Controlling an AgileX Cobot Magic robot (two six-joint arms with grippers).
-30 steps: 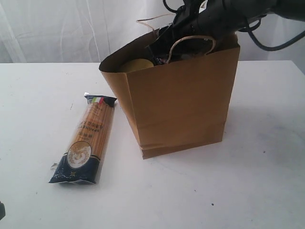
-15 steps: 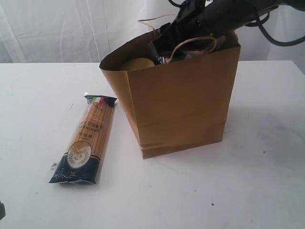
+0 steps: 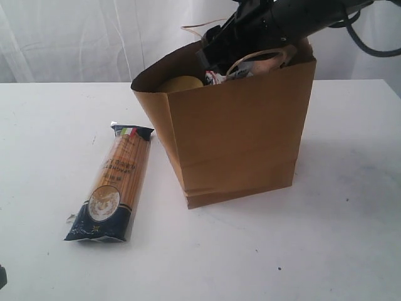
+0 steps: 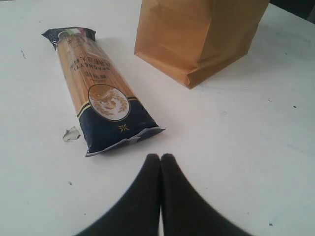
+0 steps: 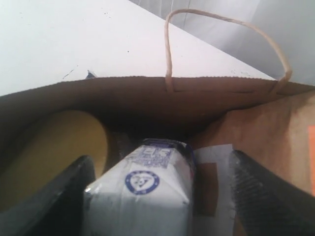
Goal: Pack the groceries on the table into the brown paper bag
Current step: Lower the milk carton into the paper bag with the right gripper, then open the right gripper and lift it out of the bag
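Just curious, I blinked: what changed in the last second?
The right gripper rose slightly at the bag mouth and spread its jaws, apparently letting go of the carton, which sits inside. Bag, spaghetti and the shut left gripper stayed put.

upright near the middle of the white table (image 3: 326,251), a tall brown paper bag (image 3: 238,138), mouth open, twisted loop handles (image 5: 221,29) raised above the rim. inside, against one wall, a yellow-lidded jar (image 3: 180,84), yellow top showing just below the rim; next to it a small blue-white carton (image 5: 147,191), end-on, round blue mark on the end, and a brown orange-labelled pouch (image 5: 261,137) on the carton's far side. outside, flat on the table near the bag, not touching it, a long spaghetti packet (image 3: 113,188), dark-blue ends, clear middle showing the pasta.
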